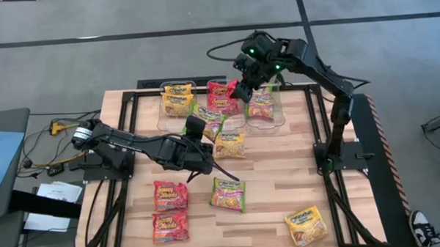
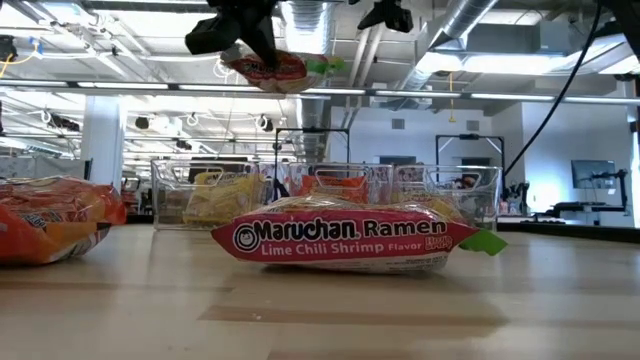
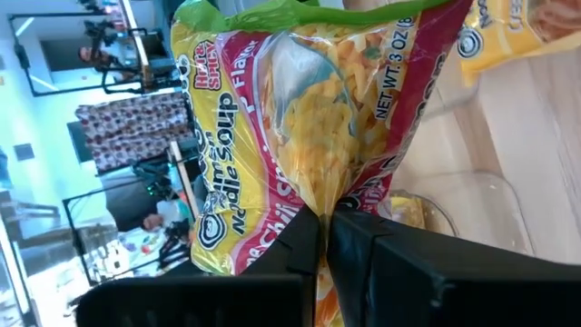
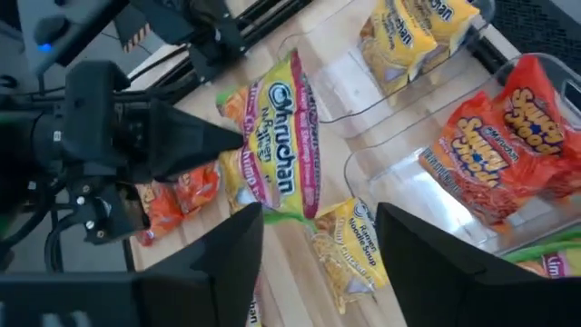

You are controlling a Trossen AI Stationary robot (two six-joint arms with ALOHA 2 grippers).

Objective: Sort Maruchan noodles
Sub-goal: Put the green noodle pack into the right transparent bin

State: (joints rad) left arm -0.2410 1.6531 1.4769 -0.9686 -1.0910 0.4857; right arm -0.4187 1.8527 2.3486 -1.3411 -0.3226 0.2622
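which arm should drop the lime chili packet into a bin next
Right. The left tool is already shut on the green-edged packet and holds it up beside the bins. The right tool is open and empty above the bins.

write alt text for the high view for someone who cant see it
Seen from above, the left gripper holds a green-edged Maruchan packet lifted near three clear bins at the wooden table's far edge. The right gripper hovers over the middle bin, and five more packets lie loose on the table.

At least eleven ramen packets (image 1: pixel 227 193), three bins (image 1: pixel 265 120).
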